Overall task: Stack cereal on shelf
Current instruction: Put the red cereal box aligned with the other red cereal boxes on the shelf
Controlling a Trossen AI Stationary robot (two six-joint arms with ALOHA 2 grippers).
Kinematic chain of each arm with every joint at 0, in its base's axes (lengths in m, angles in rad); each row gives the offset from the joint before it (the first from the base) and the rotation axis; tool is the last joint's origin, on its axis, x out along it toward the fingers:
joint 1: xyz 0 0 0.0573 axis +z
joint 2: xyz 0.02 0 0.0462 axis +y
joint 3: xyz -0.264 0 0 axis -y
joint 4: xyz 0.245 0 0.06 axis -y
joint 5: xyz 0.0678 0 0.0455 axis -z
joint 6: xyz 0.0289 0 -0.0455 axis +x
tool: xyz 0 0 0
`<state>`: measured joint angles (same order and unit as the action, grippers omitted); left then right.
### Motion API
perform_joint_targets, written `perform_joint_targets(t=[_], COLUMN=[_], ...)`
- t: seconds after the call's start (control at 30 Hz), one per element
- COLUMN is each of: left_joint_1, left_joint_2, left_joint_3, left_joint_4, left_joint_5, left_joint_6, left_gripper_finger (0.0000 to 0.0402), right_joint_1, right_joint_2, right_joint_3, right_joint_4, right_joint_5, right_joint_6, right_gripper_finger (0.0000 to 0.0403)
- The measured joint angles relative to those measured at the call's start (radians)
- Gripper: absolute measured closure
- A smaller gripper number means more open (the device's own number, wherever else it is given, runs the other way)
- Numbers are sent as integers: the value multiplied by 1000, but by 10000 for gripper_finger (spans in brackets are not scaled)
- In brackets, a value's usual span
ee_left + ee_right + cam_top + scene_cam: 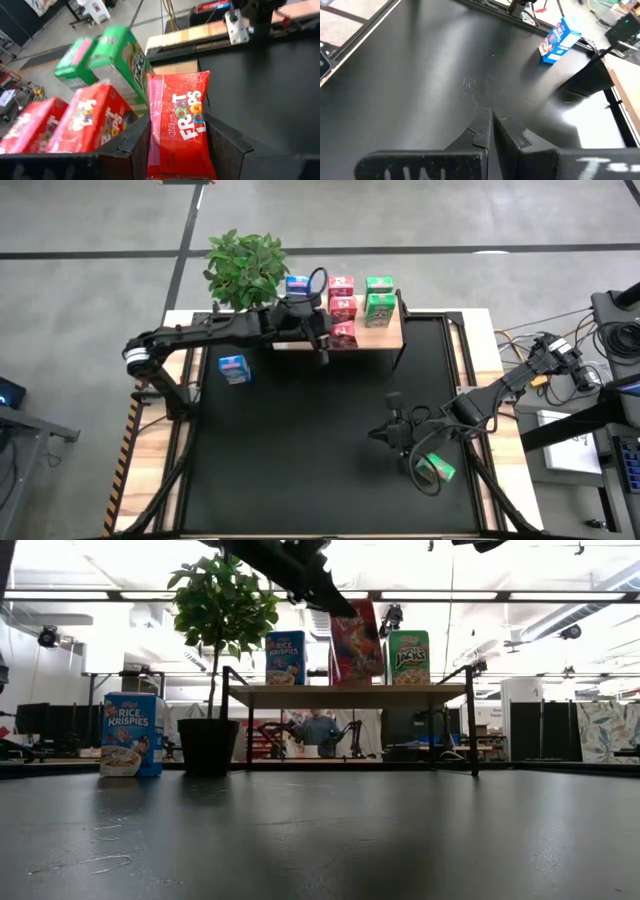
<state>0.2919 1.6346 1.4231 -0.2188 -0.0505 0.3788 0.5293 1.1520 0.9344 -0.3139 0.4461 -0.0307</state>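
Left wrist view: left tool (177,145) grips red carton (181,127) over shelf (385,333); right tool (492,131) closed.

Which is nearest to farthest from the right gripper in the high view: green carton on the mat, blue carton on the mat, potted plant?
1. Green carton: on the mat, right beside the right gripper.
2. Blue carton: across the mat, left side.
3. Potted plant: far left corner, beside the shelf.

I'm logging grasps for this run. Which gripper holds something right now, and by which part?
The left gripper holds a red Froot Loops carton, its fingers clamping the two long sides near one end. The right gripper is shut and empty.
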Motion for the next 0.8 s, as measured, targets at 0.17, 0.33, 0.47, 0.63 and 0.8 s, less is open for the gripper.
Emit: perform_joint_targets(t=[0.17,0.33,0.47,0.63,0.8], left_joint_1=[4,8,16,24,25], left_joint_2=[33,44,44,46,42], left_joint_3=[35,40,40,40,40], left_joint_4=[-15,-19,-24,-20,-25], left_joint_5=[0,-1,-1,-1,-3], left_joint_6=[9,12,14,24,29], left_gripper_finger=[247,223,205,187,173], right_joint_1=[0,0,0,0,0], right_joint_2=[0,0,0,0,0], right_joint_3=[0,-1,-1,-1,-1], right_joint_4=[0,1,1,1,4], right_joint_5=[1,2,2,2,4], right_joint_6=[12,14,15,16,19], right_gripper_finger=[394,394,394,394,394])
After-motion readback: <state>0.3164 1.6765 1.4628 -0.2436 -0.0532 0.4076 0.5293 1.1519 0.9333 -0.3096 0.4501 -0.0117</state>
